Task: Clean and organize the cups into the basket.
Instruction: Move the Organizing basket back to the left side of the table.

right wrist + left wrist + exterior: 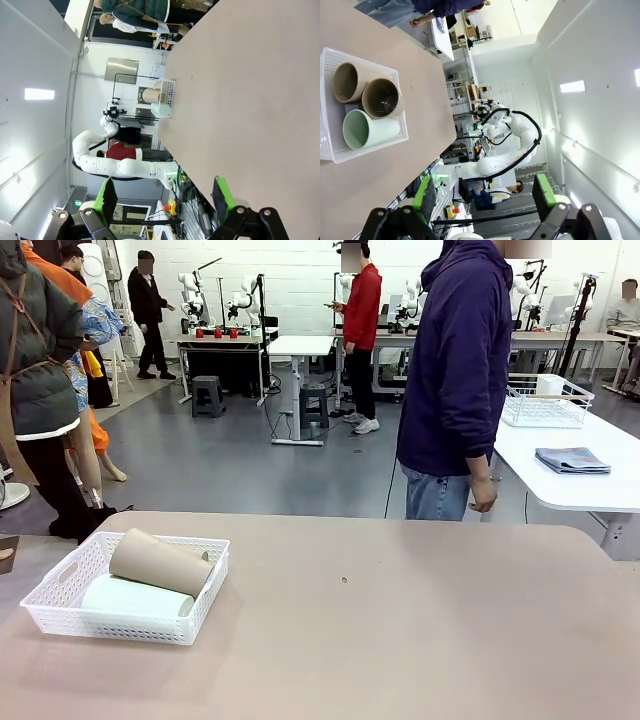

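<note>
Cups (367, 107) lie in the basket (330, 150) at ten o'clock from the nearer, open, empty left claw (485, 197), mouths facing it.

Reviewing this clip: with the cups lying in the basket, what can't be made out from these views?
- Front view: the basket near wall hides the undersides of the mint cup and brown cup.
- Front view shows two cups; left wrist view shows three mouths, the third cup tan.
- Left wrist view: basket's end cut by the picture edge.
- Right wrist view: basket too small to count cups.
- Cleanliness: cannot tell.
</note>
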You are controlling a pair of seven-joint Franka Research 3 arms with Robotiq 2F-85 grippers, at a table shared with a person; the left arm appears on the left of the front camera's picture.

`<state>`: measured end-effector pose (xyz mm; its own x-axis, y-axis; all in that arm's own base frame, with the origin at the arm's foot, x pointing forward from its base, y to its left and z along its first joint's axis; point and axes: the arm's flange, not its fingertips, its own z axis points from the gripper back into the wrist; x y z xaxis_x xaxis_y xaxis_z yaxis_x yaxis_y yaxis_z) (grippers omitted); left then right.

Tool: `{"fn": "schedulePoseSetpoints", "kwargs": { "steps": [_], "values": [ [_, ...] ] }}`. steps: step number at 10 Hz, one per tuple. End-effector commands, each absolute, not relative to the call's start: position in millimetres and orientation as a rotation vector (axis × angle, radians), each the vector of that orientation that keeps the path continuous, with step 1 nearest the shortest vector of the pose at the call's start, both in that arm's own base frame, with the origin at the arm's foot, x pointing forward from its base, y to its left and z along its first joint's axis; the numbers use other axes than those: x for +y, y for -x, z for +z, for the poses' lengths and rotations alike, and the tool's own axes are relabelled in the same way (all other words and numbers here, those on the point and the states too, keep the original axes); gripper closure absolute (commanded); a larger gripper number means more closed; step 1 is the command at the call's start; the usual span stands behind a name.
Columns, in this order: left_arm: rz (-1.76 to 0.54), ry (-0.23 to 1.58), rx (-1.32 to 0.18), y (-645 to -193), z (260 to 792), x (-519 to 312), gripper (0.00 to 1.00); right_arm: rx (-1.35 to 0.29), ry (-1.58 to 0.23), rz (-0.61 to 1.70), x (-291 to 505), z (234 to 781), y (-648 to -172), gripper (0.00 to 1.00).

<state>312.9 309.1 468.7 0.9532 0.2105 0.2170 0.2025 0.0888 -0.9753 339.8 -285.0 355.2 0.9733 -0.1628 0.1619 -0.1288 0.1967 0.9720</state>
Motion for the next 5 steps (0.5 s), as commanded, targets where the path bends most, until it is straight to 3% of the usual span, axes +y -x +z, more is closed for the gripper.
{"fn": "schedulePoseSetpoints", "kwargs": {
  "steps": [1,5],
  "values": [
    [0.007,1.494,-0.342,-309.4,469.4,309.3,0.00,-0.256,-1.368,-0.026,-282.2,356.3,-339.0,0.00],
    [0.007,1.494,-0.342,-309.4,469.4,309.3,0.00,-0.256,-1.368,-0.026,-282.2,356.3,-339.0,0.00]
  ]
}}
